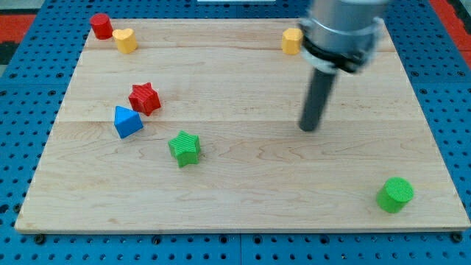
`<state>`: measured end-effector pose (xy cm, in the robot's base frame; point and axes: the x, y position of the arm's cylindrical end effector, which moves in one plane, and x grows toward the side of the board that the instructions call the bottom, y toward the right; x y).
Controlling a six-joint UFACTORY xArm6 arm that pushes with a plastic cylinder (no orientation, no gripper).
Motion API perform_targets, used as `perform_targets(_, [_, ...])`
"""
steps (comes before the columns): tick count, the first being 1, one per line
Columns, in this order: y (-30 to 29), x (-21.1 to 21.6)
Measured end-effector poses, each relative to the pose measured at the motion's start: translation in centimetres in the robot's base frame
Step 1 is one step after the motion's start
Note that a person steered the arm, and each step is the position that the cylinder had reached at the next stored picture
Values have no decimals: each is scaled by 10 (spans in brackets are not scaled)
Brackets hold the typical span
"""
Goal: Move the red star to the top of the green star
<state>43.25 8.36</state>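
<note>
The red star (144,98) lies on the wooden board at the view's left, just above a blue block (127,121) that almost touches it. The green star (184,148) lies lower and to the right of the red star, apart from it. My tip (310,128) is moving at or just over the board right of centre, far to the right of both stars and touching no block.
A red cylinder (101,26) and a yellow block (125,40) sit at the top left corner. Another yellow block (292,41) sits at the top, partly behind the arm. A green cylinder (395,194) stands at the bottom right. The board's edge (235,225) borders blue pegboard.
</note>
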Motion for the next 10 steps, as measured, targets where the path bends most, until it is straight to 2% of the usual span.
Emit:
perform_targets(1, [-102, -54])
perform_targets(2, [-216, -80])
perform_targets(3, [-294, -69])
perform_targets(4, [-256, -45])
perform_targets(5, [-171, -44])
perform_targets(6, [-135, -23])
perform_targets(8, [-204, -9])
perform_targets(9, [-224, -4])
perform_targets(10, [-224, 25])
